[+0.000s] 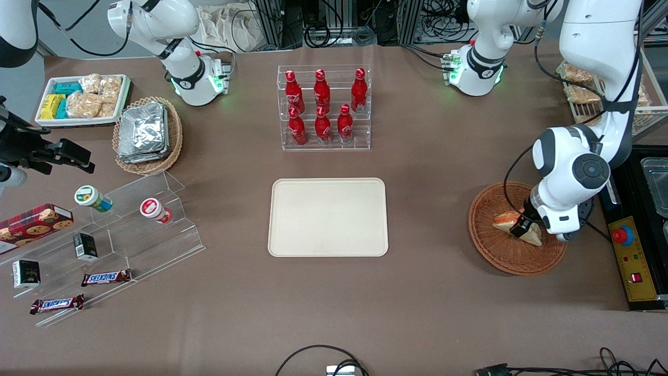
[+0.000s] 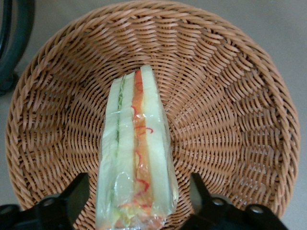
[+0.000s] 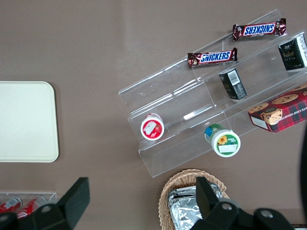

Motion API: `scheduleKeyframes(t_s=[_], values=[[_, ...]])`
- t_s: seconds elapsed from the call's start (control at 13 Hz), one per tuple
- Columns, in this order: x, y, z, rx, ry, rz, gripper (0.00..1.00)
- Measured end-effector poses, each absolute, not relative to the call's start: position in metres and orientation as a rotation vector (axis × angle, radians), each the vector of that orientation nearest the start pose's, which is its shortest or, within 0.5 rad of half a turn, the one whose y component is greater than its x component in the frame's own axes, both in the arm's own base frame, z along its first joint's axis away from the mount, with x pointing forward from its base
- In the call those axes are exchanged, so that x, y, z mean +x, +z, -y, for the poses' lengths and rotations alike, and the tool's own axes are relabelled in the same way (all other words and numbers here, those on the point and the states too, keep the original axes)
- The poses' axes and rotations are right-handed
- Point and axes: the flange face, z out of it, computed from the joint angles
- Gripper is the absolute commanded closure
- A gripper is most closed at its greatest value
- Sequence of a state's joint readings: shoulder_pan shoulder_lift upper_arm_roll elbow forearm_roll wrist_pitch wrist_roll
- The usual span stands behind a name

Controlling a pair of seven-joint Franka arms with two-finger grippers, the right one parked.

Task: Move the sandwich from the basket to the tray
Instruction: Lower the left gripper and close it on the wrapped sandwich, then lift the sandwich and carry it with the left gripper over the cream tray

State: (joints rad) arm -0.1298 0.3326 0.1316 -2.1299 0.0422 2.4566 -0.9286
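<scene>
The sandwich [image 1: 502, 220] [image 2: 136, 143], a wrapped wedge of pale bread with orange-red and green filling, lies in the reddish-brown wicker basket [image 1: 501, 257] [image 2: 230, 96] toward the working arm's end of the table. My left gripper [image 1: 523, 227] [image 2: 138, 191] is lowered into the basket and stands open astride the sandwich. One black finger [image 2: 76, 191] sits at each side of the wedge, with basket weave showing in both gaps. The cream-beige tray [image 1: 327, 216] [image 3: 24, 120] lies bare at the table's middle, well apart from the basket.
A clear rack of red bottles [image 1: 323, 107] stands farther from the front camera than the tray. A yellow control box with a red button [image 1: 629, 256] lies beside the basket. At the parked arm's end are an acrylic snack stand [image 1: 104, 235], a tan foil-pack basket [image 1: 146, 133] and a white snack tray [image 1: 83, 99].
</scene>
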Motion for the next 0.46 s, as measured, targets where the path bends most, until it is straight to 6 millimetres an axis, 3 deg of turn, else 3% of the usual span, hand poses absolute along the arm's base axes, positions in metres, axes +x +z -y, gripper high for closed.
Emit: scheduleKeyframes(t_s=[0.08, 0.23, 0.31, 0.46], values=[[0.5742, 0.2485, -0.0004, -2.775, -0.042, 1.328, 0.60], [0.5746, 0.2452, 0.0015, -2.765, -0.046, 1.351, 0.91], [0.5748, 0.2451, 0.0028, -2.762, -0.049, 1.359, 1.00], [0.5760, 0.2466, 0.0039, -2.762, -0.055, 1.363, 1.00]])
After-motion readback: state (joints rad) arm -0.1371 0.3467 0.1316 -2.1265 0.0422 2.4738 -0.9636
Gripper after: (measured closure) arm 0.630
